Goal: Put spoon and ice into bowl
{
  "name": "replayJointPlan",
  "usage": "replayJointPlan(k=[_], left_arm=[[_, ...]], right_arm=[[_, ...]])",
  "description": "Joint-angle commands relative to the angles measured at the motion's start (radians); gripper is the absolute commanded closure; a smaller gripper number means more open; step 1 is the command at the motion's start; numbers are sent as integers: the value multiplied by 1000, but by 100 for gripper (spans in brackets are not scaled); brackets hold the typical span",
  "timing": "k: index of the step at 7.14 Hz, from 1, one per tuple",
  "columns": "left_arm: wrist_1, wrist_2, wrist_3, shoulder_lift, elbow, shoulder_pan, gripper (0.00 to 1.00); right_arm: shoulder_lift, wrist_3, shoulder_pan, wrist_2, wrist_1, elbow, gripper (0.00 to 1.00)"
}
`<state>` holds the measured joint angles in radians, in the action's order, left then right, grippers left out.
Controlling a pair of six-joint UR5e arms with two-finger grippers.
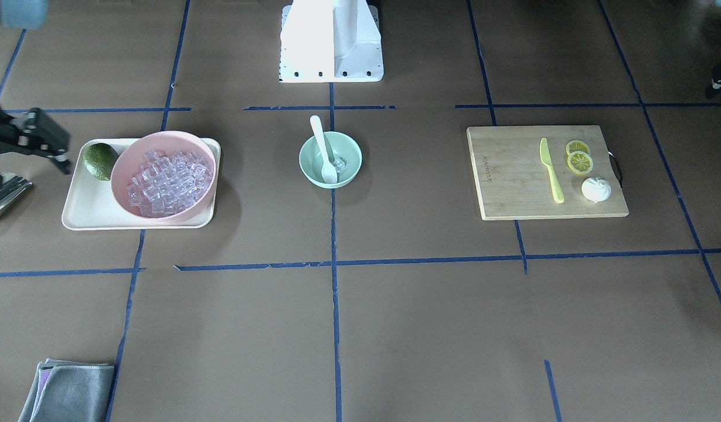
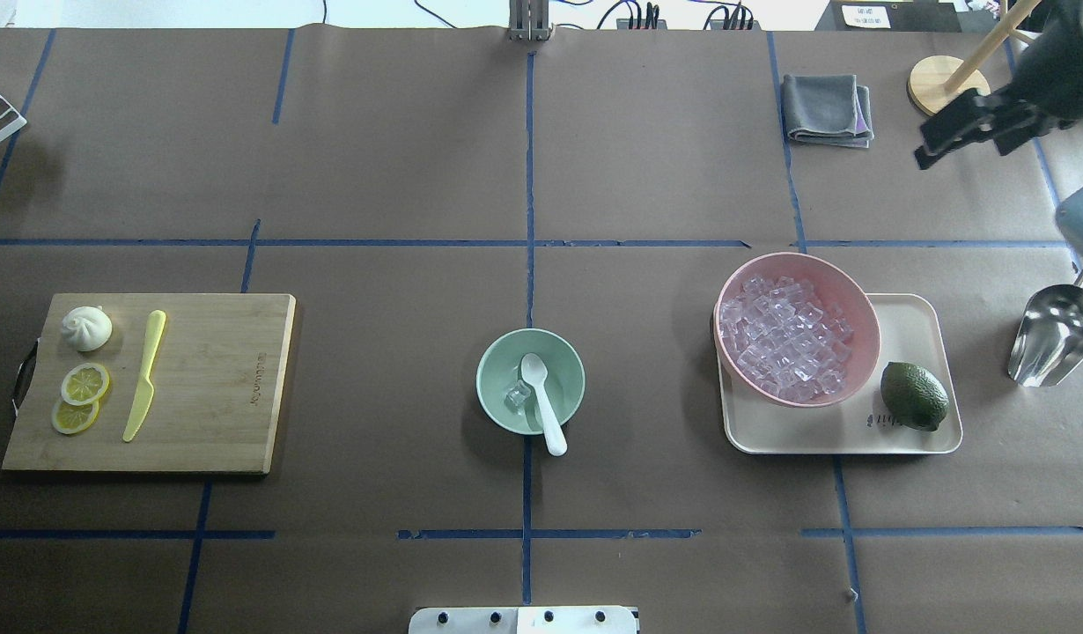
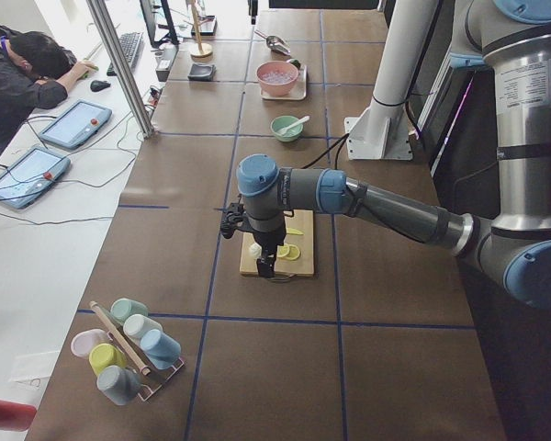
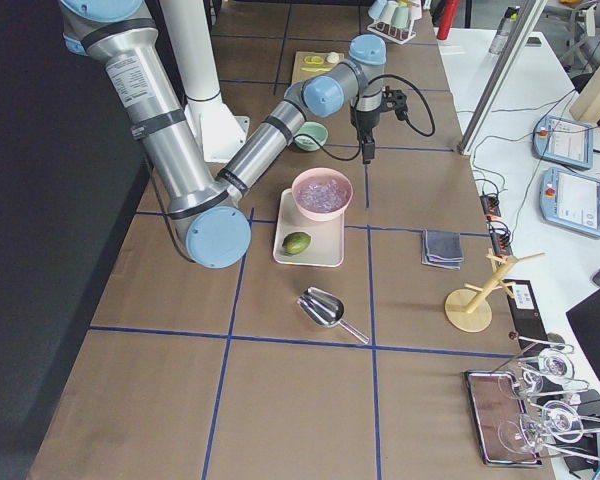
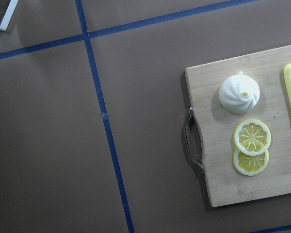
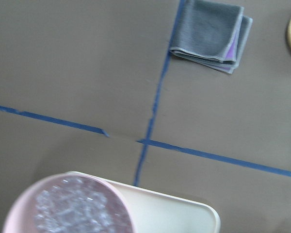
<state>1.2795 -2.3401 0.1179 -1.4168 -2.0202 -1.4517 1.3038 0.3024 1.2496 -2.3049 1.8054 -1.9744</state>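
Note:
The mint-green bowl (image 2: pixel 489 370) stands at the table's middle. The white spoon (image 2: pixel 541 401) lies in it, scoop down inside and handle leaning over the near rim. One clear ice cube (image 2: pixel 517 398) sits in the bowl beside the scoop. Several more ice cubes (image 2: pixel 784 339) fill the pink bowl (image 2: pixel 863 304) to the right. My right gripper (image 2: pixel 924 158) hangs high over the far right of the table, empty, its fingers open. My left gripper (image 3: pixel 266 265) shows only in the exterior left view, above the cutting board's end; its fingers are open.
The pink bowl and a green avocado (image 2: pixel 914 396) sit on a cream tray (image 2: pixel 814 431). A metal scoop (image 2: pixel 1052 339) lies right of the tray. A wooden board (image 2: pixel 216 379) at the left holds a yellow-green knife (image 2: pixel 145 374), lemon slices and a bun. A grey cloth (image 2: pixel 828 108) lies far right.

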Motion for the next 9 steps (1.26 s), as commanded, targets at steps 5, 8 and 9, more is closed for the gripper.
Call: replayJointPlan(k=[5,8,9], left_arm=[[1,-1,2,4,5,-4,0],[1,-1,2,4,8,-4,0],[1,-1,2,4,8,-4,0]], right_arm=[[285,-528,404,-131,-73,328,0],[316,-528,432,-126,-156,347,0],[318,-526,433,-113,-165,344,0]])
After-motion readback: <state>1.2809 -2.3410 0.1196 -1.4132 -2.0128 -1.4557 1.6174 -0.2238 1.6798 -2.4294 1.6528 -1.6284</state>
